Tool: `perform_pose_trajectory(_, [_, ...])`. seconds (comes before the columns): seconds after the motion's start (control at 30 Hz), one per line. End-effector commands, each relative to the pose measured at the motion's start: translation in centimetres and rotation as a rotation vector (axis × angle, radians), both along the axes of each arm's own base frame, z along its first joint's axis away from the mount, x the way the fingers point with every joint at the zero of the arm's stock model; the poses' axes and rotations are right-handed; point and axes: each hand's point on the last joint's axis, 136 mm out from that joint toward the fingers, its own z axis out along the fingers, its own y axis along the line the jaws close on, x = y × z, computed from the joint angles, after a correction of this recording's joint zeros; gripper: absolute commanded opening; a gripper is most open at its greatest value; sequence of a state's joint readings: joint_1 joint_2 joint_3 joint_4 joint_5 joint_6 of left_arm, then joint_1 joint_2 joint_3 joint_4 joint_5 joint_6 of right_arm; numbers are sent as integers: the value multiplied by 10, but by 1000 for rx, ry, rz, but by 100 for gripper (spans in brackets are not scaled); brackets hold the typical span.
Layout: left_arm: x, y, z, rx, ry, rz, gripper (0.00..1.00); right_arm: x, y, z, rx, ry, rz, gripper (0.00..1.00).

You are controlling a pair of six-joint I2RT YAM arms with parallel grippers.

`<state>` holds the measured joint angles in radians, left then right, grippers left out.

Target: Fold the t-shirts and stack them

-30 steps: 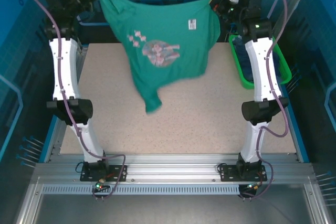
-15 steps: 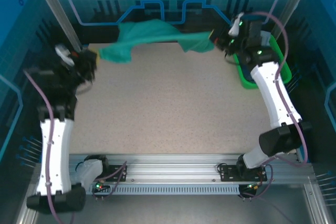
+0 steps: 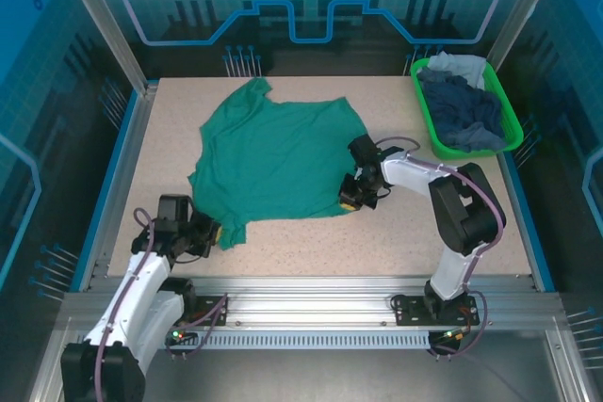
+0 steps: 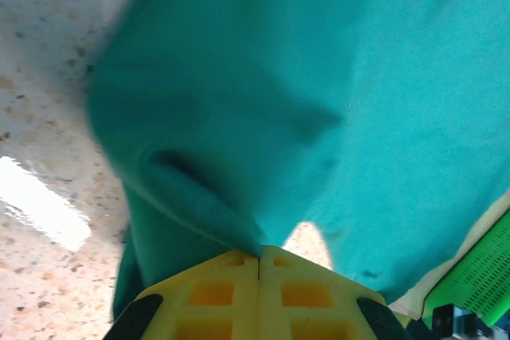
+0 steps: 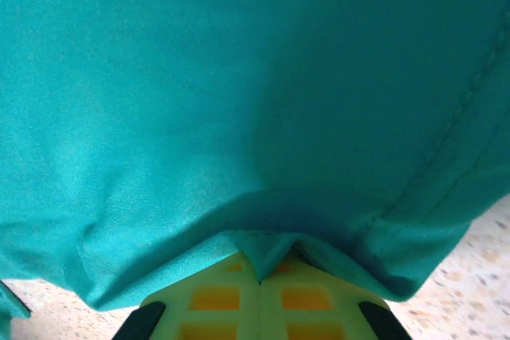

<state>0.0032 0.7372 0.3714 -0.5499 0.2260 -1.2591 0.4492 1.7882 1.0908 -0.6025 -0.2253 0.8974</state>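
Top external: teal-green cloth t-shirt [image 3: 273,162] spreads toward twelve o'clock from left claw [image 3: 215,233] and right claw [image 3: 349,199], both pinching its hem.

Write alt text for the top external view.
A teal-green t-shirt lies spread on a speckled table, its near edge pinched at either end by the left end effector and the right end effector. A green basket at the far right holds dark blue and pale shirts.
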Motion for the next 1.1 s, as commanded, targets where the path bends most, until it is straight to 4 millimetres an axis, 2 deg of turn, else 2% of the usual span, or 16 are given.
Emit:
perform_pose_trajectory(0.0, [1,-2,8,-11,19,8,0,-6,-5,14,-46,24,16,0])
perform_pose_trajectory(0.27, [-10,-16,10,-37,91,-39,0,-44,-50,25,-178,109,-68,0])
perform_pose_trajectory(0.4, [-20,-11,25,-13,87,-20,0,-47,-55,33,-157,71,-84,0])
perform_pose_trajectory(0.53, [-30,-1,42,34,57,5,0,-48,-66,33,-211,62,-81,0])
perform_pose_trajectory(0.67, [-49,-1,33,50,119,-34,0,-51,-84,31,-285,59,-101,0])
perform_pose_trajectory(0.77, [-66,3,18,87,178,-53,0,-50,-81,26,-265,57,-89,0])
perform_pose_trajectory(0.8, [-69,5,14,98,186,-54,4,-51,-79,25,-259,62,-84,0])
perform_pose_trajectory(0.83, [-70,7,12,107,195,-50,16,-52,-76,25,-253,65,-76,8])
perform_pose_trajectory(0.87, [-69,9,12,116,199,-42,29,-51,-75,28,-252,61,-74,20])
perform_pose_trajectory(0.9, [-65,10,16,125,190,-37,37,-51,-75,33,-261,48,-70,32])
perform_pose_trajectory(0.97, [-49,14,30,160,149,-42,48,-46,-77,48,-277,-3,-68,45])
perform_pose_trajectory(1.07, [-11,17,51,216,91,-82,51,-29,-77,74,-274,-115,-71,48])
